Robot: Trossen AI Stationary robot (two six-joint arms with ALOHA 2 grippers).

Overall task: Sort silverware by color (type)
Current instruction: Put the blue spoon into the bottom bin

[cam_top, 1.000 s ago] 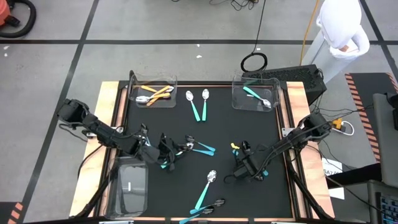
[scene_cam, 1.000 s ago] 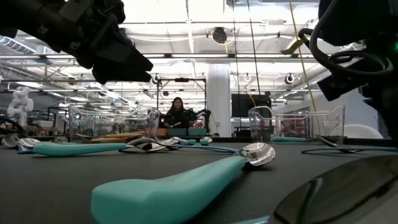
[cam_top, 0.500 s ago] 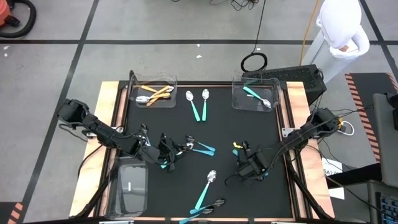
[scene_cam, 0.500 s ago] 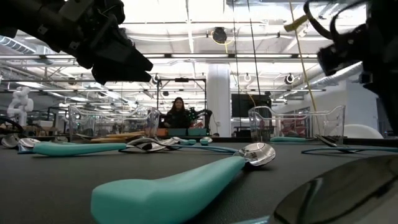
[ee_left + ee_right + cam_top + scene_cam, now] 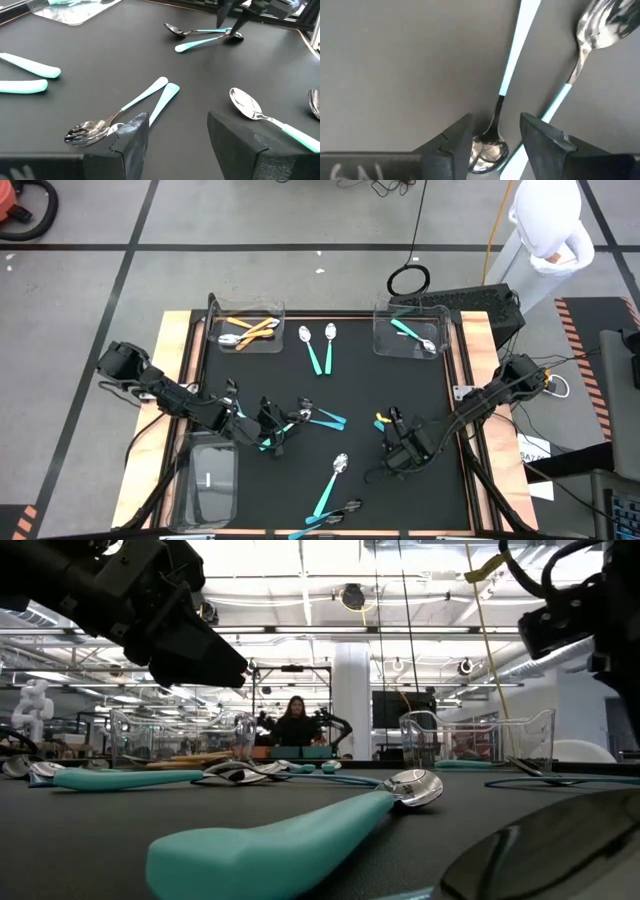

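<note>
Dark fingers of the right gripper [image 5: 492, 145] stand apart with nothing clamped, just above the black mat, and between them lies the shiny head of a teal-handled spoon [image 5: 512, 60]. Beside it, a second teal spoon [image 5: 572, 75] lies at a slant with its silver head away from the fingers. In the high view this right gripper [image 5: 397, 461] is over the right-centre of the mat [image 5: 400, 390]. The left gripper [image 5: 175, 145] also has its fingers apart and empty; it hovers low over a pair of teal utensils [image 5: 140, 102] whose handles lie side by side, touching at the ends, and one silver head sits just by its left finger. In the high view the left gripper [image 5: 283, 427] is at the left-centre of the mat. Farther out, two teal spoons [image 5: 320, 348] lie side by side near the far edge, between two clear bins. The far left bin [image 5: 275, 310] holds orange-handled pieces [image 5: 250, 332], and the far right bin [image 5: 382, 330] holds teal pieces [image 5: 413, 335]. More teal utensils [image 5: 330, 490] lie near the front edge, and an empty-looking bin [image 5: 190, 480] stands at the front left.
</note>
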